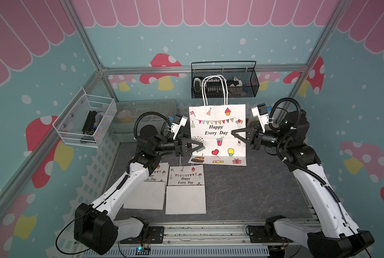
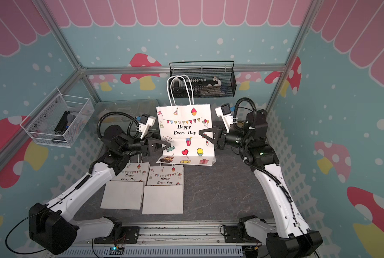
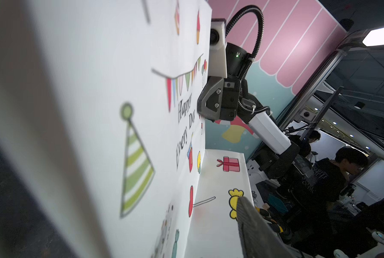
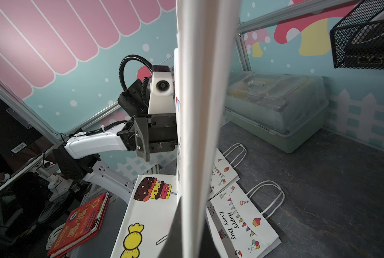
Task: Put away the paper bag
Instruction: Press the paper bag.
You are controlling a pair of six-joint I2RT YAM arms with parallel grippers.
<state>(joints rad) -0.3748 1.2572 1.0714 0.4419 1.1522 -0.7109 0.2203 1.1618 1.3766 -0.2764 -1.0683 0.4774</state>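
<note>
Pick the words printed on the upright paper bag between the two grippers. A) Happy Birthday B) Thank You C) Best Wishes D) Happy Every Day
D: the front of the paper bag reads "Happy Every Day" in black script in both top views.

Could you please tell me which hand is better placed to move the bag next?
Right. The right hand is shut on the bag at its right edge, holding it upright; the left hand looks open at the lower left edge, so it would need to grip first.
</note>
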